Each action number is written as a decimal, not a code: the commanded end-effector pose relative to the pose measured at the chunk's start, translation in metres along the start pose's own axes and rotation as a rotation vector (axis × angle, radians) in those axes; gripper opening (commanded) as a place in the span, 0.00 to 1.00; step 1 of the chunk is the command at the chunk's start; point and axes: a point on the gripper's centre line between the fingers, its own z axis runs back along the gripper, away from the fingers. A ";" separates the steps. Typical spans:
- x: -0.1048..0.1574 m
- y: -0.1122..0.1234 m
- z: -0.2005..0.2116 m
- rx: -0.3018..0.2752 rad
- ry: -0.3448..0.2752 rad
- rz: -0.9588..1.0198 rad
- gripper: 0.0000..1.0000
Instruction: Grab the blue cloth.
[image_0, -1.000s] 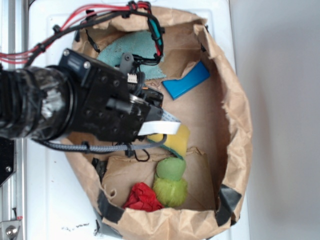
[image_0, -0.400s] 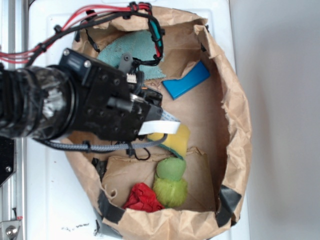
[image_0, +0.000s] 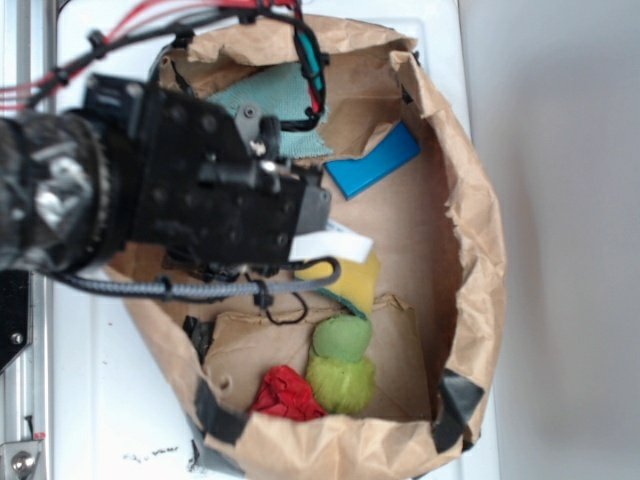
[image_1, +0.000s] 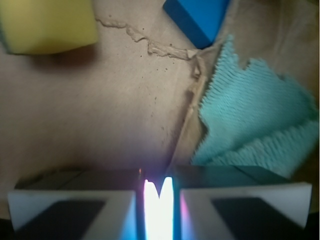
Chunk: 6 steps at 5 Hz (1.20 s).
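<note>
The gripper (image_1: 159, 200) hangs over bare brown paper, jaws nearly closed on nothing. The cloth (image_1: 255, 120) lies apart, beside the blue block (image_1: 197, 17)

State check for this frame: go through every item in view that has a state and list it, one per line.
Gripper: shut, empty, over bare cardboard.
Blue cloth: rumpled, folded over itself, not gripped.
Blue block: lying flat, untouched.
Yellow sponge: lying flat.
Paper bag: open, walls crumpled.

The arm (image_0: 180, 190) hides part of the blue cloth (image_0: 275, 105).
</note>
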 end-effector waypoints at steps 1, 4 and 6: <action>0.011 0.033 0.032 -0.049 -0.036 0.051 0.00; 0.025 0.037 0.017 0.008 -0.018 0.093 1.00; 0.027 0.039 0.015 0.011 0.071 0.245 1.00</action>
